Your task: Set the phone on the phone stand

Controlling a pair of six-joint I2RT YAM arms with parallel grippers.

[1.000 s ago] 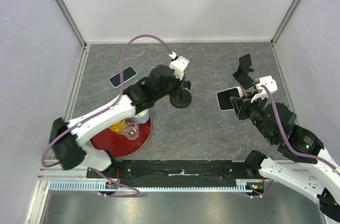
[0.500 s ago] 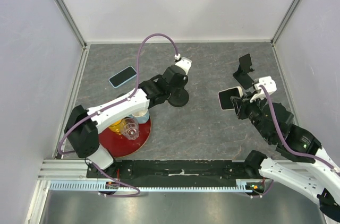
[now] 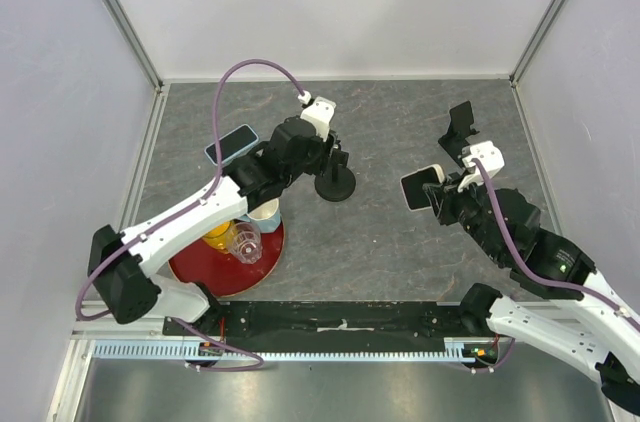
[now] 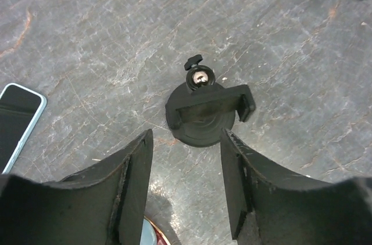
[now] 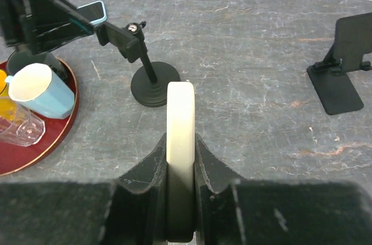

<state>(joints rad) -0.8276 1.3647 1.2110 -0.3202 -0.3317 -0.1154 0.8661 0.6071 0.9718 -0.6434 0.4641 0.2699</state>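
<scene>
My right gripper is shut on a cream-edged phone and holds it on edge above the table; in the right wrist view the phone stands upright between my fingers. A black phone stand with a round base and a clamp stands mid-table, left of the phone; it also shows in the left wrist view and the right wrist view. My left gripper is open and empty, just left of the stand's clamp, its jaws apart.
A black folding stand sits at the far right. A second, light-blue phone lies flat at the far left. A red tray holds a blue cup, a clear glass and a yellow item.
My left gripper has drawn back to the left. My right gripper has carried the phone a little left, toward the stand.
</scene>
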